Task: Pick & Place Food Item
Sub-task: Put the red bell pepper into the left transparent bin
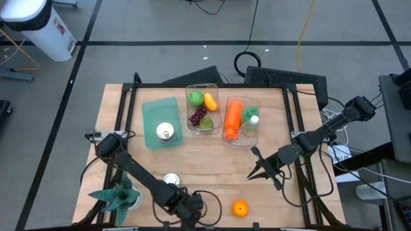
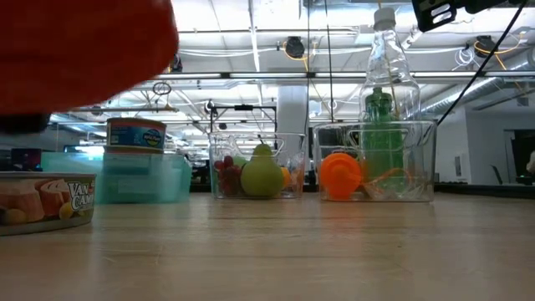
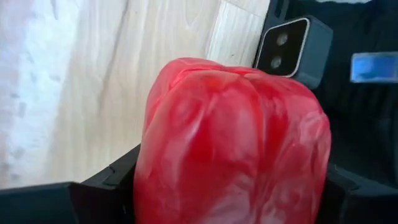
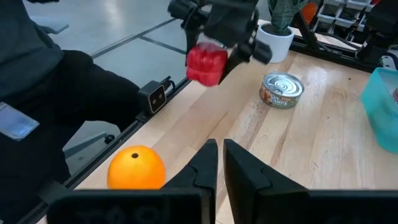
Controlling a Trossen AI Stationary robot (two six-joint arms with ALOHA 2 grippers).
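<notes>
Left wrist view: left gripper grasps 1 red pepper, pick step; next, carry it to a bin.

Both arms are dark, built of slim jointed links with blocky wrists. The right gripper ends in two black, wedge-shaped fingers; black cables trail off the right arm's base
</notes>
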